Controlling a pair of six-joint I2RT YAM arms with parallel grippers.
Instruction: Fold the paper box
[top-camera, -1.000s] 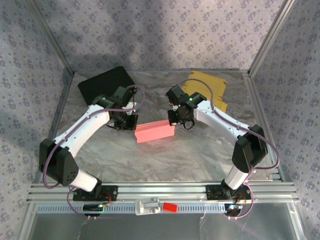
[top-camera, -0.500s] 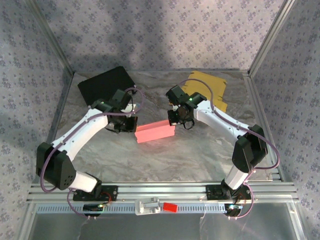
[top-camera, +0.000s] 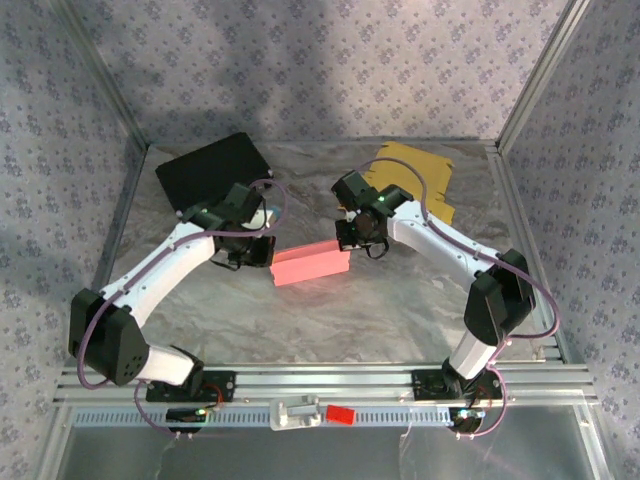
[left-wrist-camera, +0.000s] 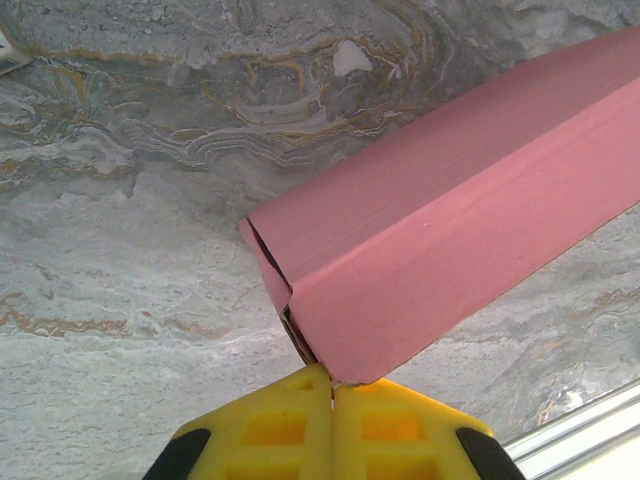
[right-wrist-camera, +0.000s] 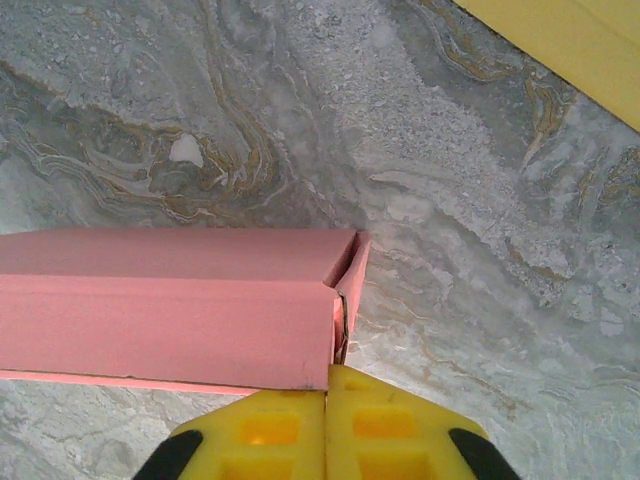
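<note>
The pink paper box (top-camera: 311, 263) is held up above the middle of the marbled bench (top-camera: 400, 310), folded into a long closed shape. The left gripper (left-wrist-camera: 332, 388) sits at the box's left end, jaws pressed together with the box's corner edge pinched between them. The right gripper (right-wrist-camera: 327, 388) grips the right end the same way (an end flap runs into its seam). A black sheet (top-camera: 210, 168) and yellow cardboard (top-camera: 420, 178) lie toward the far side, well apart.

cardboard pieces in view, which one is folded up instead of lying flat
The pink box in the middle: it has raised folded sides, while the black sheet at back left and the yellow sheet at back right lie flat.
</note>
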